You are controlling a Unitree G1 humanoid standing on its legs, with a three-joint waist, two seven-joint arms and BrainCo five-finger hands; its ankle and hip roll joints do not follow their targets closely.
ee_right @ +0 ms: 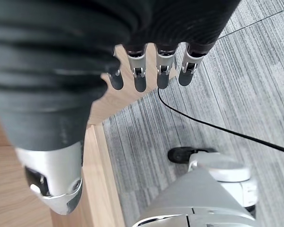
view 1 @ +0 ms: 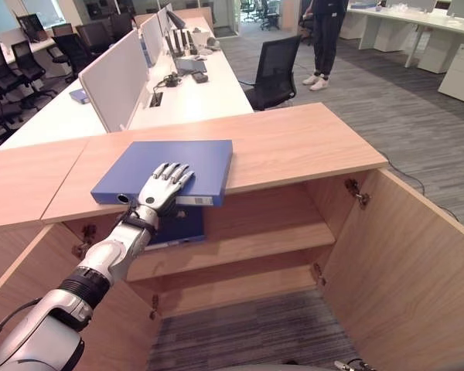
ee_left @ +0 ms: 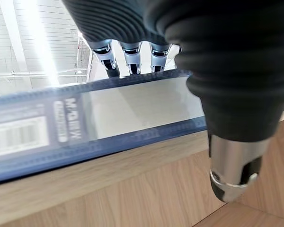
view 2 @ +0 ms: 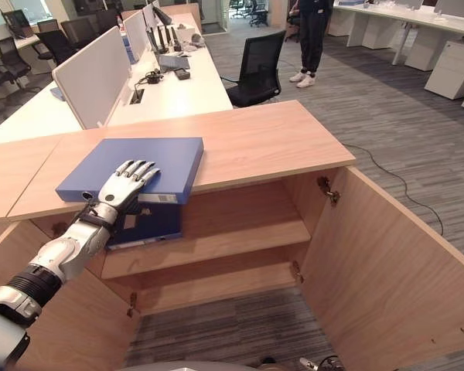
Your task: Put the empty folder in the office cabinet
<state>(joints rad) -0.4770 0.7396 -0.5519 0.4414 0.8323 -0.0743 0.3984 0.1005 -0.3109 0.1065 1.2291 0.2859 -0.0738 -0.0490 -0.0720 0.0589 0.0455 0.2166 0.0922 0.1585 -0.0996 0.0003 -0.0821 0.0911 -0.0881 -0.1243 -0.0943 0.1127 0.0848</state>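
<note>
L hand (view 1: 167, 184) flat, fingers spread on blue folder (view 1: 182, 164) lying on cabinet (view 1: 294, 143) top, overhanging front edge. 2nd folder (view 1: 179, 226) on upper shelf just below. Doors open. R hand (ee_right: 146, 71) relaxed, holding nothing, above floor.

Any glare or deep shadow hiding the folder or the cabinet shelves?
Left wrist view: a ceiling light strip glares above the blue folder, whose spine is evenly lit. Left eye view: no glare on the folder under the left hand; the shelf below lies in mild shade.
</note>
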